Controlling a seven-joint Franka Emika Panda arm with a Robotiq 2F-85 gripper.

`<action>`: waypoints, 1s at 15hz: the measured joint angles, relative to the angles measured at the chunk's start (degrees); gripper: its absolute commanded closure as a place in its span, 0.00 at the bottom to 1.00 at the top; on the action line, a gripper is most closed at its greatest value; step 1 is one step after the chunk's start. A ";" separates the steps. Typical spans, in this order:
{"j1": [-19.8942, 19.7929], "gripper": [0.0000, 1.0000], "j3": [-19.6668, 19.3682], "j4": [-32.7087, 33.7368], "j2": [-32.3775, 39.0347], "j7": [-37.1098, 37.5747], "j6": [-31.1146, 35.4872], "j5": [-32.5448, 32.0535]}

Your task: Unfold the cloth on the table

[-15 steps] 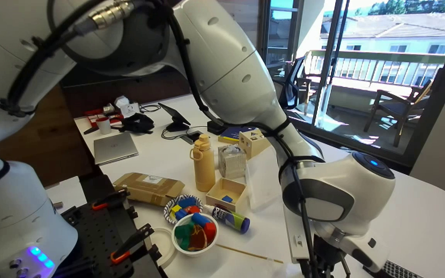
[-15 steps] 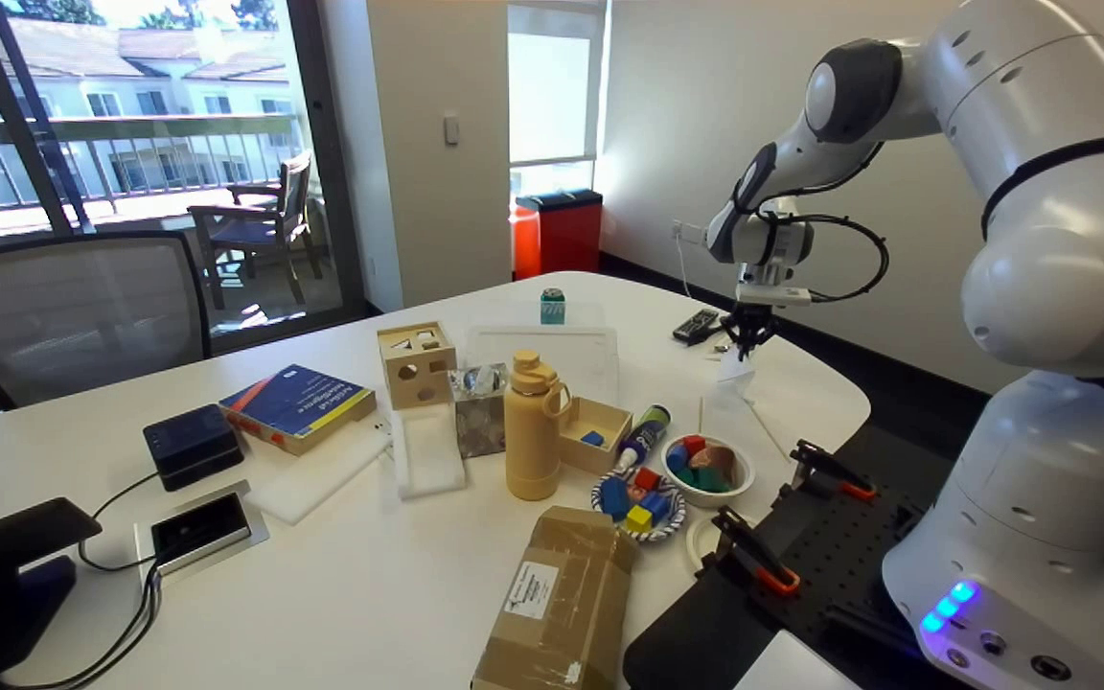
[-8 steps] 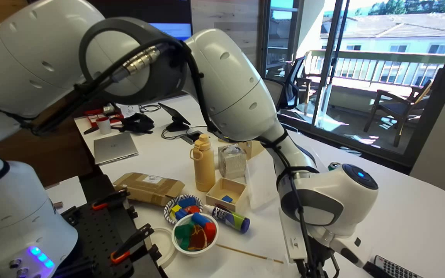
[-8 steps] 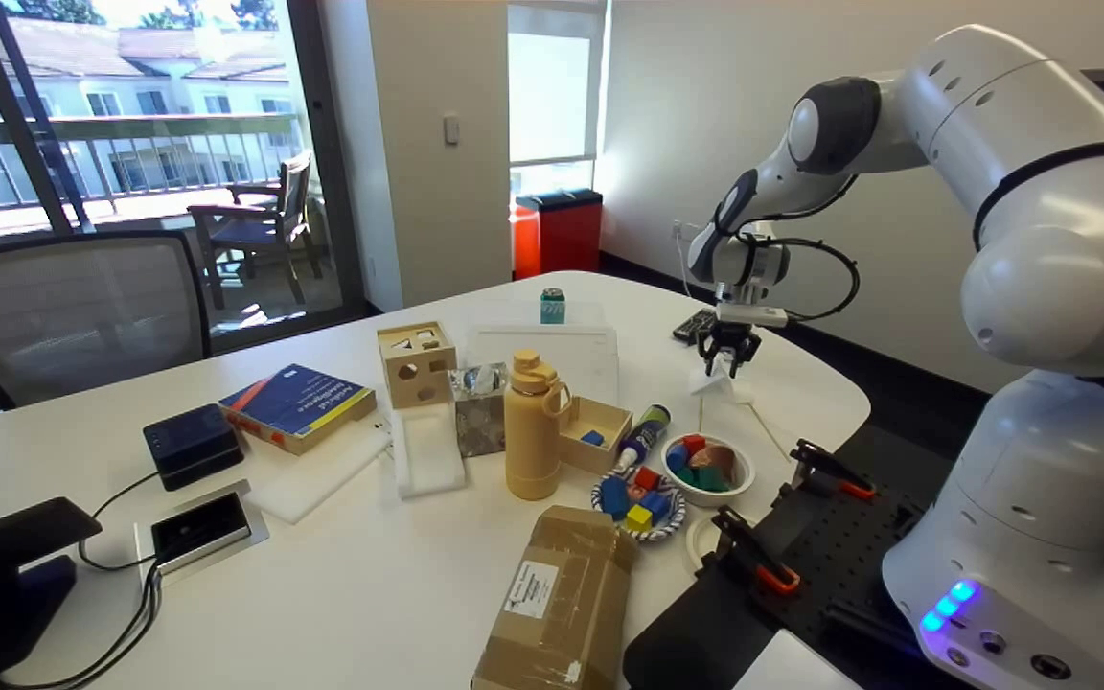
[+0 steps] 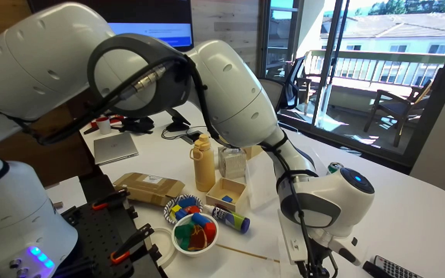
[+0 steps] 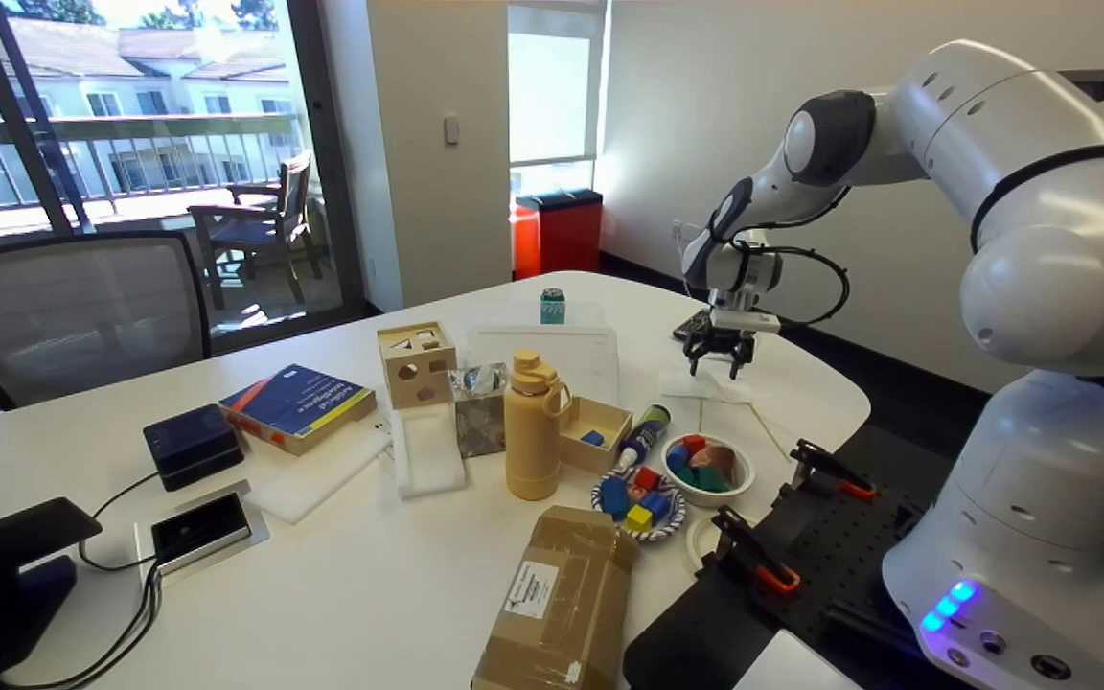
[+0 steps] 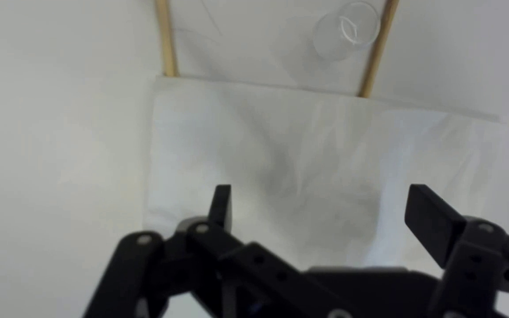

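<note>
The white cloth (image 7: 245,128) lies spread on the white table (image 6: 370,594), its straight edge and some soft creases showing in the wrist view. In an exterior view the cloth (image 6: 678,386) appears as a thin pale sheet near the table's far end. Above it hangs my gripper (image 7: 318,192), open wide, with nothing held between its fingers. Seen from outside, the gripper (image 6: 713,371) points down, its fingertips a little above the cloth. The cloth's near part is covered by the gripper in the wrist view.
Two thin wooden sticks (image 7: 376,53) run up to the cloth's edge, beside a small clear cylinder (image 7: 347,31). A remote (image 6: 694,324) lies behind the gripper. A bowl of blocks (image 6: 739,484), a glue bottle (image 6: 645,433) and a tall yellow bottle (image 6: 533,436) stand nearby.
My gripper has opened and let go of the cloth, which hung from it and now lies flat. The arm has moved left and lower in an exterior view.
</note>
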 measured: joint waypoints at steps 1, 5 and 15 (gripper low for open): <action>-0.36 0.00 0.24 0.13 -0.01 -0.14 0.01 0.14; -3.37 0.00 0.99 0.32 -0.46 -0.15 0.00 2.81; -8.57 0.00 1.30 1.23 -0.46 3.02 -0.28 4.54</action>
